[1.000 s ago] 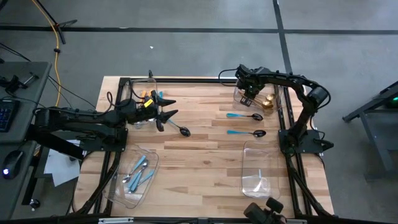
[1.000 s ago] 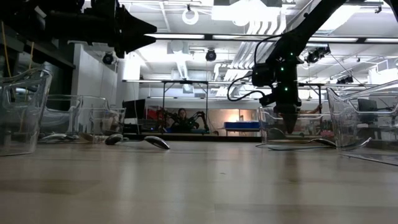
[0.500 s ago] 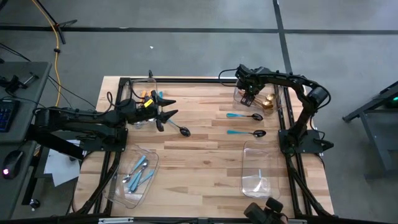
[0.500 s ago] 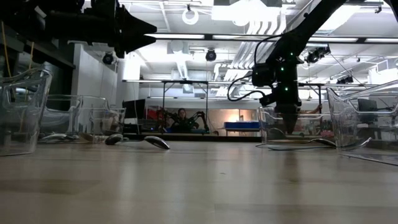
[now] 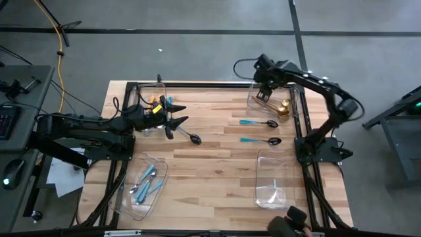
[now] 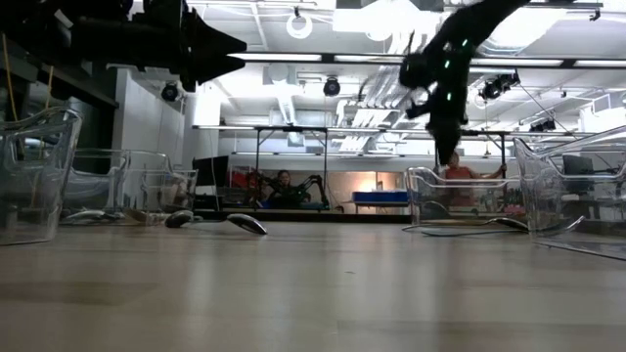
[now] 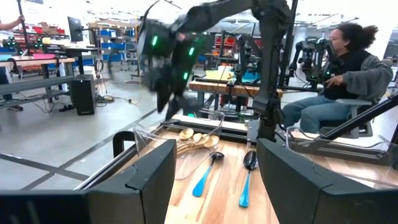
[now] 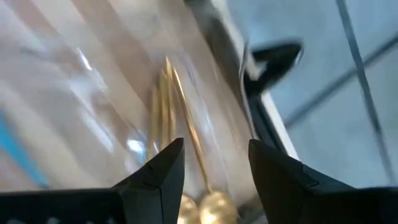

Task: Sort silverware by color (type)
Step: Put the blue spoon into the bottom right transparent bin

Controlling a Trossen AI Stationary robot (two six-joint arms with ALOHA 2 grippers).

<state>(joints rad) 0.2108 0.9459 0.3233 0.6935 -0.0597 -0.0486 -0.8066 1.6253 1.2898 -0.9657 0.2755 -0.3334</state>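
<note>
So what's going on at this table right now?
Two robot arms are sorting cutlery into clear bins. The right gripper, open and empty, has lifted above the far-right bin holding gold spoons. The left gripper hovers open by a black spoon. Two teal-handled spoons lie unsorted.

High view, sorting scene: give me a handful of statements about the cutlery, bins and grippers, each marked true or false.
1. Two teal-handled black spoons lie on bare wood left of the right arm. True.
2. The gold spoons sit inside a clear plastic bin. True.
3. The right gripper is clamped on a gold spoon. False: its fingers are open and empty above the bin.
4. The bin near the front left is empty. False: it holds light-blue-handled cutlery.
5. The left gripper is open. True.
</note>
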